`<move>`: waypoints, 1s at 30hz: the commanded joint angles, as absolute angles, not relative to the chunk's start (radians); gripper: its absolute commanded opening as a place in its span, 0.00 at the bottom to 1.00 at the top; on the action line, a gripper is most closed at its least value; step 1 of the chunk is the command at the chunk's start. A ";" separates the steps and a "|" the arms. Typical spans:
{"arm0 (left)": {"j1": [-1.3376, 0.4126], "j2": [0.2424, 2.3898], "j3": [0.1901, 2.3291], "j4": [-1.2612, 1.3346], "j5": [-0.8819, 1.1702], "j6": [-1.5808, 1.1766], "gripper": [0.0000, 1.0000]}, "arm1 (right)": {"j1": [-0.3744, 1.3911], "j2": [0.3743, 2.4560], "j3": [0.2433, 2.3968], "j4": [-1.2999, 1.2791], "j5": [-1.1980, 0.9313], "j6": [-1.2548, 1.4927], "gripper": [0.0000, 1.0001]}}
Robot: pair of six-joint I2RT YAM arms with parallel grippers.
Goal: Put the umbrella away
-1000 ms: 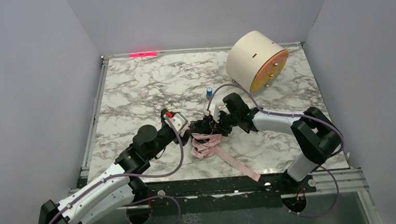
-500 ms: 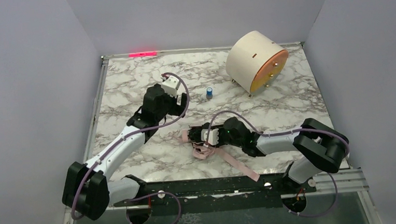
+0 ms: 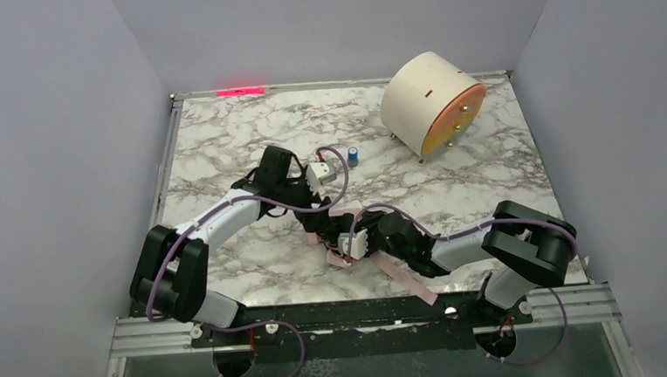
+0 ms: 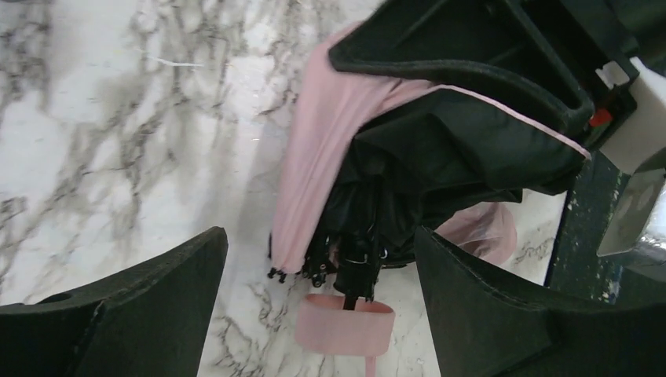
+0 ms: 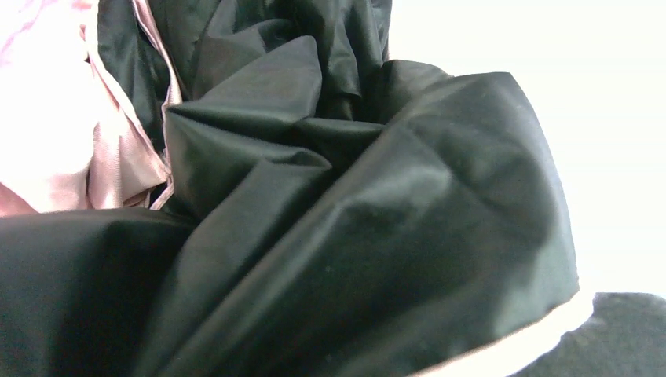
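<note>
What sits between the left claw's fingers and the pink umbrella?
Nothing but bare marble table: in the left wrist view the open left gripper straddles the umbrella at its handle end without touching it.

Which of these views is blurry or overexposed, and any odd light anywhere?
Right wrist view: the umbrella fills the frame, soft, with the right side blown out white. Left wrist view: sharp, the marble table bright. Top external view: evenly lit, a red glow at the table's far edge.
</note>
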State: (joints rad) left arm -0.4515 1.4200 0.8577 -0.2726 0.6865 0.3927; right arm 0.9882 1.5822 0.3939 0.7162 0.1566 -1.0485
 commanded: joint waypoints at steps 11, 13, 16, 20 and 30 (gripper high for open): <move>-0.453 1.635 0.955 -0.391 0.906 0.606 0.88 | 0.995 1.614 0.377 0.655 0.238 -1.054 0.17; -0.469 1.645 0.937 -0.399 0.895 0.611 0.88 | 0.996 1.616 0.380 0.655 0.244 -1.053 0.17; -0.504 1.669 0.927 -0.426 0.881 0.621 0.87 | 0.996 1.620 0.383 0.655 0.247 -1.052 0.17; -0.542 1.709 0.920 -0.443 0.837 0.634 0.86 | 0.996 1.618 0.386 0.654 0.250 -1.044 0.17; -0.599 1.767 0.917 -0.461 0.733 0.651 0.71 | 0.996 1.613 0.385 0.656 0.259 -1.032 0.17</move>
State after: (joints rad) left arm -0.5541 1.7191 0.9413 -0.3843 0.7918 0.6376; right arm 0.9962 1.5906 0.3935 0.7151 0.1814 -1.0397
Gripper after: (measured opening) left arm 0.774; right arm 0.422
